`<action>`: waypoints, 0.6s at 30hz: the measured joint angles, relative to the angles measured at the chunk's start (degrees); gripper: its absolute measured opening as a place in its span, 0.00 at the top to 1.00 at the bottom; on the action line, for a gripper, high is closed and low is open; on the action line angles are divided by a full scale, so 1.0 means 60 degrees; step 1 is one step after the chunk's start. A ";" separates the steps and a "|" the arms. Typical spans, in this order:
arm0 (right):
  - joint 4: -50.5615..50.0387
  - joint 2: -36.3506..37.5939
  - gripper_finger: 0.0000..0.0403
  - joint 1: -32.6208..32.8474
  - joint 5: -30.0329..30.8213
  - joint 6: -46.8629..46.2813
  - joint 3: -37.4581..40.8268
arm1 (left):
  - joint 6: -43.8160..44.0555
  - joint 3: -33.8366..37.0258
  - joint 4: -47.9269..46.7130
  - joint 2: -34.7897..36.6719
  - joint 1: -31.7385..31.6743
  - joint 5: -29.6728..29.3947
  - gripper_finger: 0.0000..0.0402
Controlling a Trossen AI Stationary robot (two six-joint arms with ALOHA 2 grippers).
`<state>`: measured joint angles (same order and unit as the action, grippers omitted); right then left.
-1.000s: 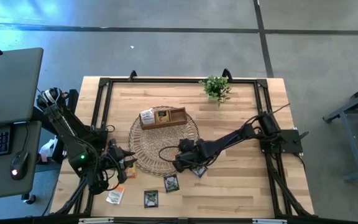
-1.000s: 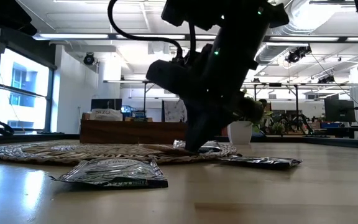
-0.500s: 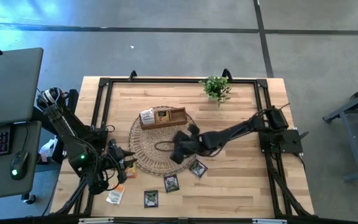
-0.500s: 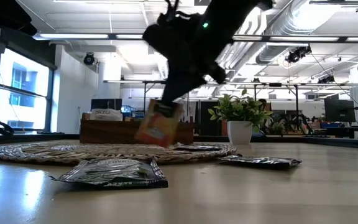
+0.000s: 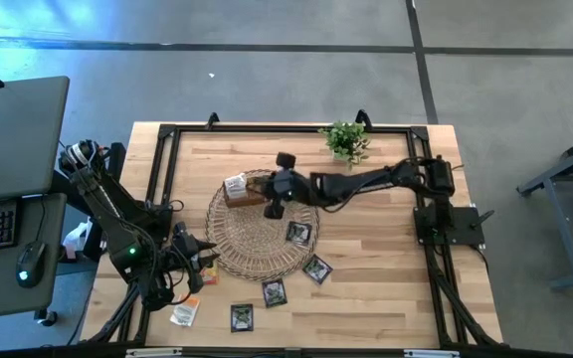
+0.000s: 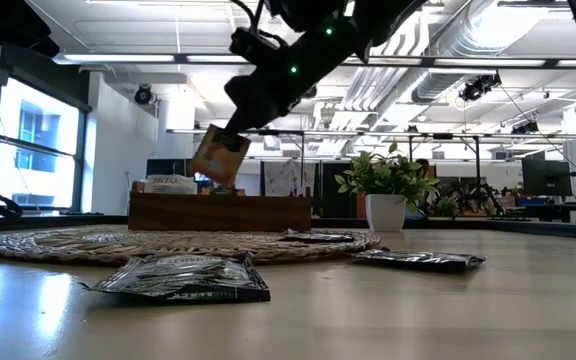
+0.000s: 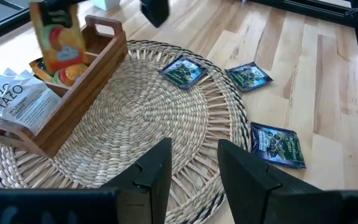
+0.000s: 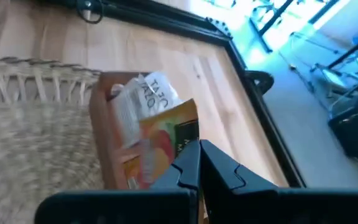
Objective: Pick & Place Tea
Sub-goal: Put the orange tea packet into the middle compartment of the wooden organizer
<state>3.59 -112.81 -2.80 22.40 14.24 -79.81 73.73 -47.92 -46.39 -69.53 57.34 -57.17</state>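
Tea in an orange flat square packet (image 6: 219, 156) hung pinched in the right gripper (image 5: 276, 195) fingers, closed tight on its top edge, seemingly just above the brown wooden divided tray (image 5: 279, 192), long axis downward, left arm farther off.

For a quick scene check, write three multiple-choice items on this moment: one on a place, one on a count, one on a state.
1. Where is the orange tea packet?
A. Flat on the bare table
B. In the air above the wooden tray
C. Beside the potted plant

2. How many dark tea packets show in the high view?
A. Two
B. Four
C. Seven

3. What state is the right gripper in?
A. Wide open, holding nothing
B. Shut on nothing
C. Shut on the orange tea packet

Answers: 1 B, the low view shows it hanging clear above the tray. 2 B, one lies on the woven mat and three on the table. 3 C, the jaws pinch its top edge.
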 joint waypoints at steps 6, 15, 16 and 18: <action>-0.0780 0.0000 1.00 -0.0227 -0.0266 0.0426 0.0000 | -0.0011 0.0000 -0.0004 0.0003 0.0004 0.0007 0.68; -0.0992 0.0000 1.00 -0.0401 -0.0881 0.0891 0.0000 | -0.0029 0.0000 -0.0001 0.0000 0.0001 0.0000 0.68; -0.0990 0.0000 1.00 -0.0431 -0.0914 0.0891 0.0000 | -0.0029 0.0000 -0.0003 0.0003 0.0002 0.0000 0.68; -0.0982 0.0000 0.99 -0.0509 -0.1101 0.0893 0.0000 | -0.0029 0.0000 0.0000 0.0002 0.0004 -0.0004 0.68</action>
<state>-2.31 -112.81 -5.86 15.79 19.59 -79.81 73.56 -47.92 -46.39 -69.52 57.36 -57.19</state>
